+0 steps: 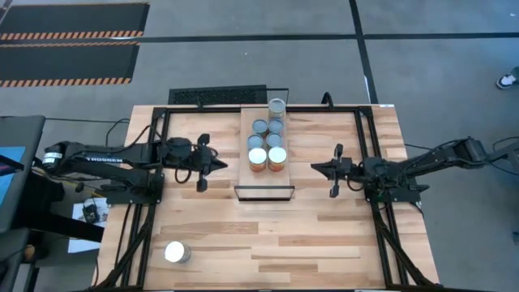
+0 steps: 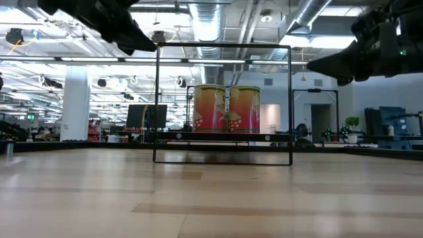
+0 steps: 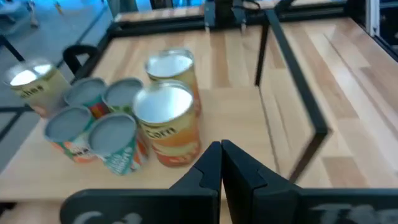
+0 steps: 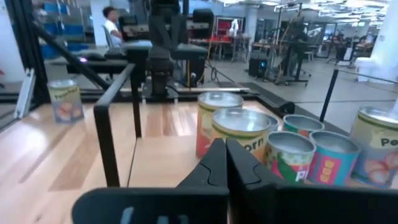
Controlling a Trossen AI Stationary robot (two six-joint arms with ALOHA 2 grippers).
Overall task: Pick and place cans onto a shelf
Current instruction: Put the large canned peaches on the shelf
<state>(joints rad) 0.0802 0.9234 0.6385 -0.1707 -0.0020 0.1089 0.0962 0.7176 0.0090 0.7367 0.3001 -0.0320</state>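
The shelf (image 1: 263,184) is a narrow light board in a black frame at the table's middle. Several cans (image 1: 268,142) stand upright on its far half. The two nearest, orange-labelled (image 2: 227,109), show inside the frame in the low view. One more can (image 1: 176,252) stands alone on the tabletop near the front left corner. My left gripper (image 1: 222,165) is shut and hangs left of the shelf, pointing at the cans (image 3: 165,121). My right gripper (image 1: 316,168) is shut and hangs right of the shelf, level, facing the cans (image 4: 239,134). Neither holds anything.
The shelf's black frame posts (image 3: 292,93) rise at its near end. A black mat (image 1: 217,96) lies on the floor past the table's far edge. Black rails (image 1: 369,162) run along both table sides. A person (image 4: 112,25) sits in the room beyond the table.
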